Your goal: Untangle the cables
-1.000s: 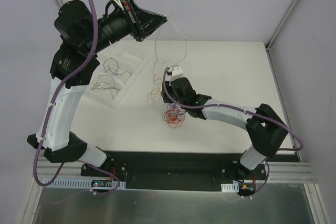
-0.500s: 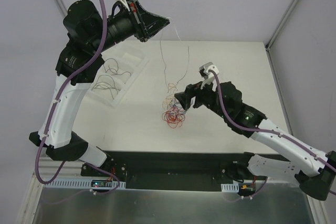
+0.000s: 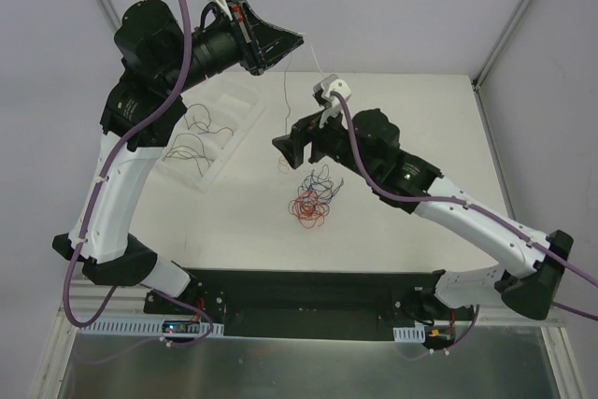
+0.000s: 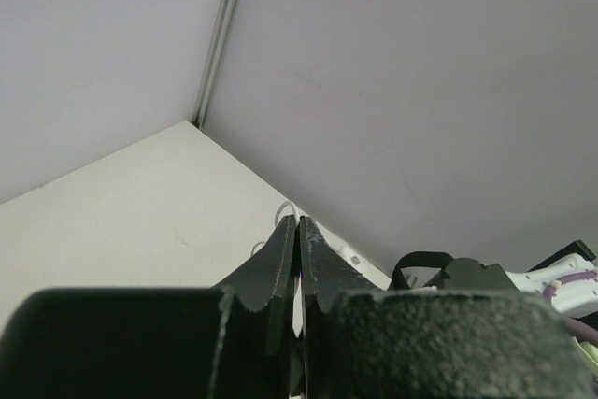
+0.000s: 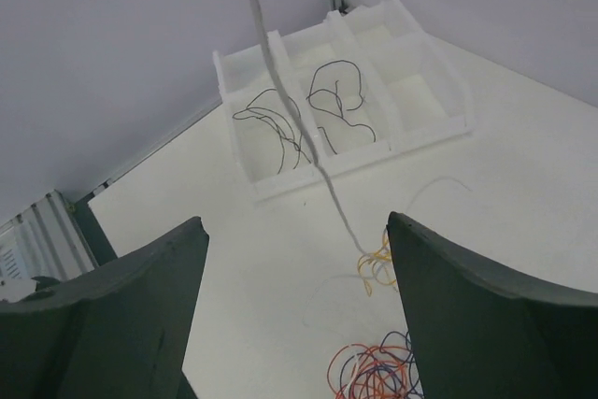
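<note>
The cables lie as a tangle of red, orange and dark blue loops at mid-table, seen also in the right wrist view as a tangle with yellow loops beside it. My left gripper is raised high at the back and is shut on a thin white cable that hangs down toward the pile. In the left wrist view the left gripper has its jaws pressed together, with a white cable loop at the tip. My right gripper hovers open above the pile's left edge; between its fingers the right gripper holds nothing, and the white cable hangs in front of it.
A white compartment tray sits at the back left with thin black wires in it; the tray and black wires show in the right wrist view too. Grey walls enclose the table's back and right.
My right gripper left the tangle, opened wide, rose and swung left toward the hanging white cable. My left gripper stayed nearly still, still shut on that cable.
</note>
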You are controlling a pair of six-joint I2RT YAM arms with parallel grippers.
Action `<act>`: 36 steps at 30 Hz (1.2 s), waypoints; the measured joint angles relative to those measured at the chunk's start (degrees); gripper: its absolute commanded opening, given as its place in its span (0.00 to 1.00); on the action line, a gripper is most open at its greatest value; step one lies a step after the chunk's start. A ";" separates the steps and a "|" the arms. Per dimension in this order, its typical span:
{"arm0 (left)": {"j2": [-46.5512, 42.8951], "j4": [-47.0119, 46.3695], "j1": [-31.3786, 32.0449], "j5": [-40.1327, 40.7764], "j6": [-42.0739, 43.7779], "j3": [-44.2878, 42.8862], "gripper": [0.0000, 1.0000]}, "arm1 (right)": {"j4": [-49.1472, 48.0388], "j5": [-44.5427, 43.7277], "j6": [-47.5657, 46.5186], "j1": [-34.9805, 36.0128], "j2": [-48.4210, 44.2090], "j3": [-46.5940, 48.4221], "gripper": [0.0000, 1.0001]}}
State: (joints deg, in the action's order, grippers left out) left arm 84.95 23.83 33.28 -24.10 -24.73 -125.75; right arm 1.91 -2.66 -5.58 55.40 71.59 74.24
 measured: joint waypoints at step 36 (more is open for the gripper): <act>-7.89 -0.39 -0.37 18.64 11.91 1.53 0.00 | -18.69 -20.61 30.23 -16.83 17.33 -32.00 0.12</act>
State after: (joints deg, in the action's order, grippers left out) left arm 77.06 23.44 32.91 -5.45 -12.82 -124.22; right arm -16.78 -23.27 24.64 38.57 88.92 42.24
